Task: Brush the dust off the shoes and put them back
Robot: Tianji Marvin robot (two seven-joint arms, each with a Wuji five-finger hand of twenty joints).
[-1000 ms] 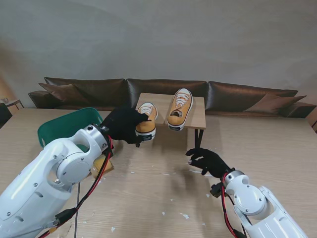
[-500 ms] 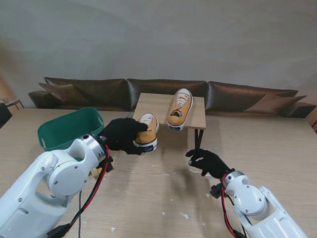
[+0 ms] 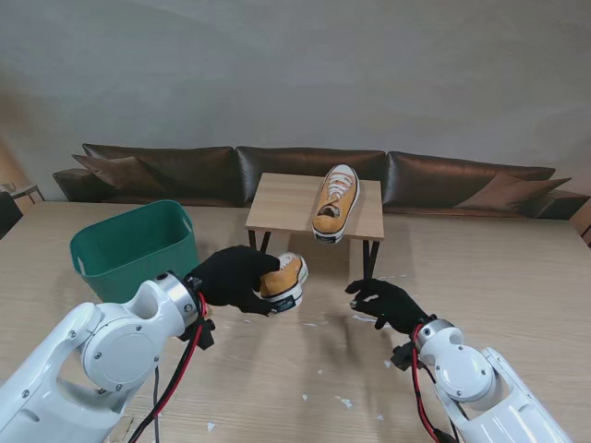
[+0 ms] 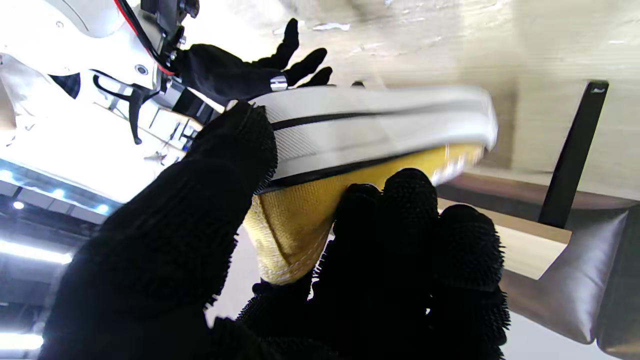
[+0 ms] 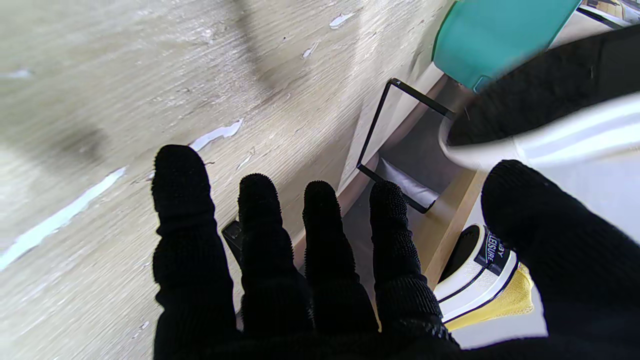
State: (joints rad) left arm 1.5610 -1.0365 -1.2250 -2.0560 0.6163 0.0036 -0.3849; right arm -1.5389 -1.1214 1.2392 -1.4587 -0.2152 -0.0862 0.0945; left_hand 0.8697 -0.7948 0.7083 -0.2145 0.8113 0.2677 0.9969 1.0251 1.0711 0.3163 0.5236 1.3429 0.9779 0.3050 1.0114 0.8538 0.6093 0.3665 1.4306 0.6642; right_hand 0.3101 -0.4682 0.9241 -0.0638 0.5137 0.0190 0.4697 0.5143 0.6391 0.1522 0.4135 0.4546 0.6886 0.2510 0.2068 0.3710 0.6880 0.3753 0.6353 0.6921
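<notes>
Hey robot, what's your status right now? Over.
Left hand shut on yellow canvas sneaker, off the small wooden stand. Right hand open, empty. Nothing blocking.

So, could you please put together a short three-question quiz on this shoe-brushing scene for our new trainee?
1. True or false: the left hand is shut on a yellow shoe.
2. Where is the second shoe? A) in the green bin B) on the small wooden stand C) in the right hand
3. Fill in: the right hand's fingers are apart and it holds ____.

Key
1. True; the left wrist view shows the fingers wrapped round it.
2. B
3. Nothing; it sits low over the table among white scraps.
</notes>
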